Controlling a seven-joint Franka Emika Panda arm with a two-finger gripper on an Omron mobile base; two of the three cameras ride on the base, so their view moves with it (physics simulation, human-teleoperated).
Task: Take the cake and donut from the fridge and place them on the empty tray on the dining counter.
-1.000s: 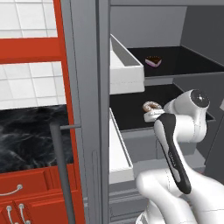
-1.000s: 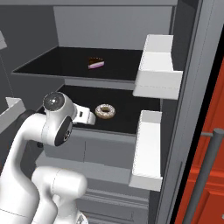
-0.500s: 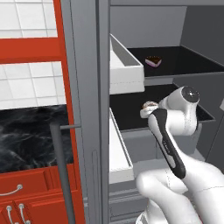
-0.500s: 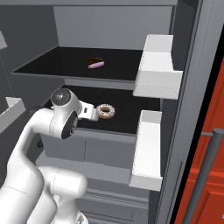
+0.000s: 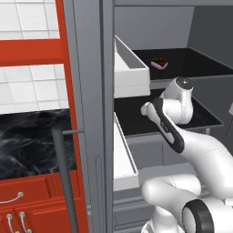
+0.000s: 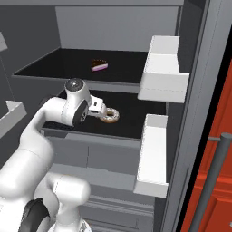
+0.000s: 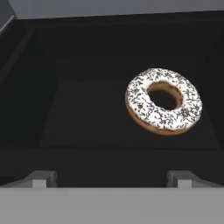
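The fridge [image 5: 86, 91] stands open, and my arm reaches onto its middle black shelf [image 6: 136, 122]. The donut [image 6: 110, 116], tan with white speckled icing, lies flat on that shelf just ahead of my gripper [image 6: 102, 113]. In the hand view the donut [image 7: 164, 101] sits right of centre, beyond the gripper [image 7: 111, 179], whose fingertips [image 7: 41, 178] stand wide apart, open, with nothing between them. The cake [image 6: 99, 66], a small pink and brown wedge, rests on the upper shelf, also the cake [image 5: 159, 63] in the left base view. The tray and the dining counter are out of view.
White door bins [image 5: 129, 73] hang on the left door, and two more bins [image 6: 163, 68] on the right door flank the shelves. Red cabinets with a black marbled worktop [image 5: 27, 141] stand left of the fridge. A long bar handle [image 6: 208, 181] rises at the right.
The arm has reached deeper onto the middle shelf, bringing the hand close to the donut. In the left base view the hand now covers the donut. The jaws stayed open.
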